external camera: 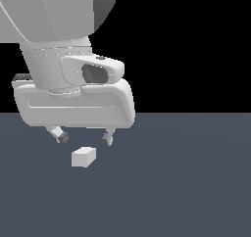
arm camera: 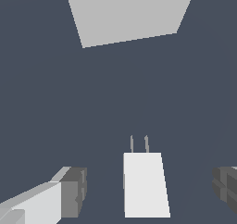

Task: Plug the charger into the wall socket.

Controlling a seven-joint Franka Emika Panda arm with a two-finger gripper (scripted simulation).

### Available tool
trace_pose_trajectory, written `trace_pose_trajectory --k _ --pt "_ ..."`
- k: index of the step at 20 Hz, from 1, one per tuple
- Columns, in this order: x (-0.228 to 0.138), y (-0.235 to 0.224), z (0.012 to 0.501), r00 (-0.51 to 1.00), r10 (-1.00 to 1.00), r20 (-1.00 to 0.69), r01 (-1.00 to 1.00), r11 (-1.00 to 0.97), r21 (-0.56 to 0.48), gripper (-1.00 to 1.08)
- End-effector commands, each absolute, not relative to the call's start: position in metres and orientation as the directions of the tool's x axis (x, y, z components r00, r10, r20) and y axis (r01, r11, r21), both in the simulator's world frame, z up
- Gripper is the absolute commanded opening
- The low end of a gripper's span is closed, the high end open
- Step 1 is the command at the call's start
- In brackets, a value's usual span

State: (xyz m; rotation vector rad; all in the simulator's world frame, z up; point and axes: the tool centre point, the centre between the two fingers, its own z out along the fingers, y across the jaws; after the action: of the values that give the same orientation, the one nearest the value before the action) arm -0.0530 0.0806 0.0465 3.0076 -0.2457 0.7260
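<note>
wrist view — unmarked charger [arm camera: 146, 183] between fingers [arm camera: 71, 191]

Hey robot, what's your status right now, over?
Gripper open, hovering over small off-white charger block, not touching. Two thin prongs face flat off-white socket panel. Dark floor between them looks clear.

Charger [arm camera: 145, 183] off-white w/ grey prongs – socket panel [arm camera: 129, 12] pale grey – floor [external camera: 186, 182] slate blue
</note>
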Motion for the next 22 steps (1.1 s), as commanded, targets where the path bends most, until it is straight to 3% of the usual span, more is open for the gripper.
trace_pose_trajectory --k 1,11,12,22 --pt "-0.054 0.081 0.035 0.878 -0.145 0.456 -0.163 -0.987 -0.001 1.00" --pt "-0.054 0.081 0.012 0.877 -0.147 0.457 -0.165 -0.986 -0.001 1.00" --pt "-0.054 0.081 0.012 0.877 -0.147 0.457 -0.165 -0.986 -0.001 -1.00" --pt "-0.053 0.080 0.013 0.877 -0.148 0.458 -0.165 -0.986 -0.001 -1.00"
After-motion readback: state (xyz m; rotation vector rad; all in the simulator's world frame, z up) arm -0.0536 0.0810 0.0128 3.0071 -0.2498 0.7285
